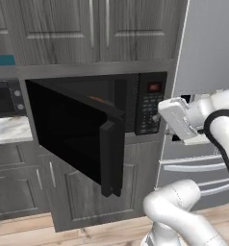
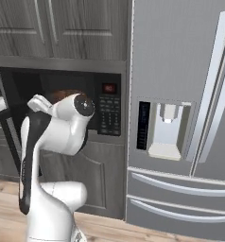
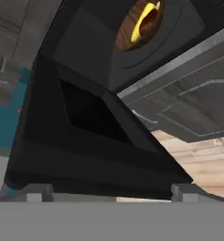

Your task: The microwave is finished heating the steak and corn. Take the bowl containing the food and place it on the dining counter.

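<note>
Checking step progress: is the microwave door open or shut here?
Open. The microwave door swings out leftward, exposing the cavity; the hand view shows the bowl with corn inside.

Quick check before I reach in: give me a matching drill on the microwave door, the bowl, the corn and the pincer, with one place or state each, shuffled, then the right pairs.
Things:
1. microwave door
2. bowl
3. corn
4. pincer

Places or states:
A. yellow, lying in the brown dish
B. swung open toward the room
C. open, nothing held, outside the oven
D. inside the microwave cavity

Pairs: 1-B, 2-D, 3-A, 4-C
</note>
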Motion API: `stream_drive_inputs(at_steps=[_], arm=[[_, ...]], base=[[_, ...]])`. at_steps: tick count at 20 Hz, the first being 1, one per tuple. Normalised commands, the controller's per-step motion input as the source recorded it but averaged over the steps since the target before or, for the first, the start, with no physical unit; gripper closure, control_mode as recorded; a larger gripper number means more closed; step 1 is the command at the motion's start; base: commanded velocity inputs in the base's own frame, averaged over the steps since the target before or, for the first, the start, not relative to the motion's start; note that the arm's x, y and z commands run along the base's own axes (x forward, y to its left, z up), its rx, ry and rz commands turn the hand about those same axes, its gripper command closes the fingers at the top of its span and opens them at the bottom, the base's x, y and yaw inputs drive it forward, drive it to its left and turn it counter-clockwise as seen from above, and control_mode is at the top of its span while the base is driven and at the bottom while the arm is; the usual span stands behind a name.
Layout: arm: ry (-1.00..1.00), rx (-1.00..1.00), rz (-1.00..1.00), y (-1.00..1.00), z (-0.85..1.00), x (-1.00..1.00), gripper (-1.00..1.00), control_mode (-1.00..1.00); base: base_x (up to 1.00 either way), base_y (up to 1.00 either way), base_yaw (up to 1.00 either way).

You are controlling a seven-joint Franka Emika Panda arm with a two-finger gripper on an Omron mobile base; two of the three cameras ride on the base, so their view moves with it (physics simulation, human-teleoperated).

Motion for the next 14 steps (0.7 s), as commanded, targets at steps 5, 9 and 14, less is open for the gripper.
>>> stream_drive_inputs(at_steps=[5,9,14], arm=[[0.21,0.16,0.18,0.2,-0.08,0.97,-1.0,-1.0],[0.21,0.03,0.13,0.88,0.0,0.59,-1.0,-1.0],[0.21,0.0,0.18,0.98,0.01,0.09,-1.0,-1.0]], base=[[0.0,0.0,0.0],[0.0,0.0,0.0],[0.0,0.0,0.0]])
